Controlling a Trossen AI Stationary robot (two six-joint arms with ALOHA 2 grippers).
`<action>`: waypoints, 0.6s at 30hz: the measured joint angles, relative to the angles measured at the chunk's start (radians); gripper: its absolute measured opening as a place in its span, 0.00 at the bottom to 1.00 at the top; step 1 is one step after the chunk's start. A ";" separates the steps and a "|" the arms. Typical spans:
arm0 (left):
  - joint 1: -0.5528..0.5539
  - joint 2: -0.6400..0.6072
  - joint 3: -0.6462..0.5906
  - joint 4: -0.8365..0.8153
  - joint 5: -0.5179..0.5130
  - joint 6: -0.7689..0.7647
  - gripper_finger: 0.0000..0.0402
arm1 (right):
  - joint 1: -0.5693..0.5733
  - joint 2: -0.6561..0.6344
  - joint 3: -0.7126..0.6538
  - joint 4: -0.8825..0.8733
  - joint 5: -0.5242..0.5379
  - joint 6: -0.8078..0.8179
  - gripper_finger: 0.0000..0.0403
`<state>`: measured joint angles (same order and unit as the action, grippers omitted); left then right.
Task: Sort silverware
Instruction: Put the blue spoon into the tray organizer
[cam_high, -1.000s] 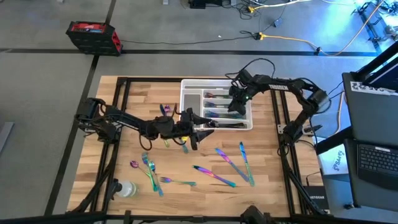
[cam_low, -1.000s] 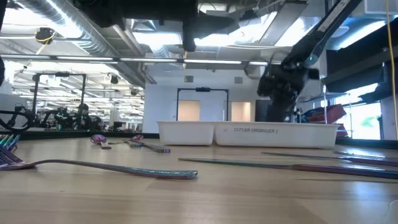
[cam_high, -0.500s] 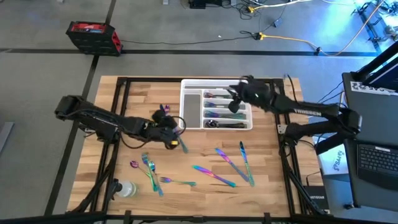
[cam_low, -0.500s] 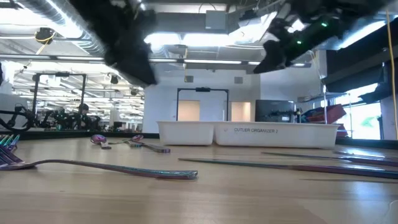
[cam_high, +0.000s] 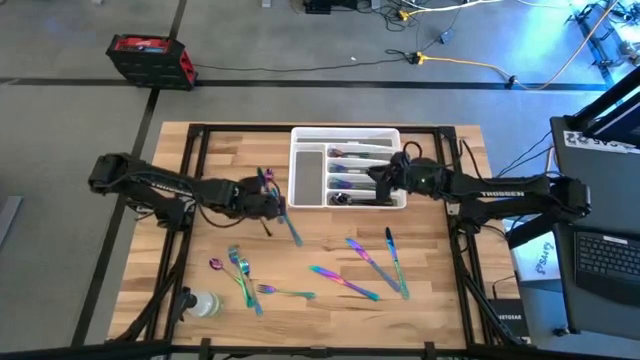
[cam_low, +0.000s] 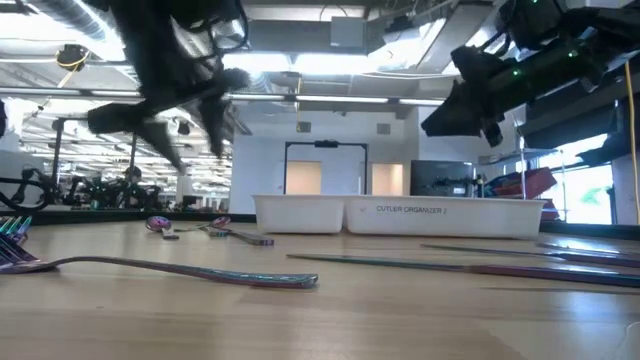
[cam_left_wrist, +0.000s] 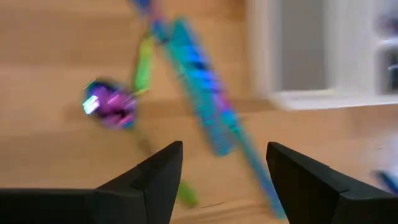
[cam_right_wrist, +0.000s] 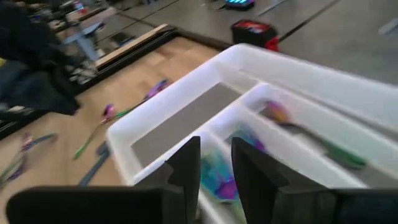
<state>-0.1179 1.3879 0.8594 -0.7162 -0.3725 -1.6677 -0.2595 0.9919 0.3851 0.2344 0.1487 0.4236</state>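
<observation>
On the pale wooden table, rainbow silverware is scattered beside a white tray; the left gripper is spread empty, the right gripper nearly closed, empty.

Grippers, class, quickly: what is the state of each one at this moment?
Left gripper: open, holding nothing, above loose silverware beside the tray.
Right gripper: fingers slightly apart, nothing between them, over the tray.

Silverware lies on the table before the tray.

Your left gripper is hovering low with fingers spread — your right gripper is reaching inward, fingers nearly together.
</observation>
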 joint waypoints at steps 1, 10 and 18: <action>-0.010 0.006 -0.008 -0.002 -0.012 -0.060 0.54 | 0.000 0.000 0.000 0.000 -0.007 0.000 0.18; -0.081 0.123 -0.065 0.004 -0.121 -0.426 0.54 | 0.005 0.000 0.000 -0.002 -0.029 -0.001 0.18; -0.087 0.254 -0.052 0.023 -0.116 -0.477 0.54 | 0.005 0.000 0.000 -0.001 -0.049 -0.001 0.18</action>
<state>-0.2050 1.6415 0.8073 -0.6931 -0.4886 -2.1445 -0.2546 0.9920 0.3851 0.2337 0.0994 0.4229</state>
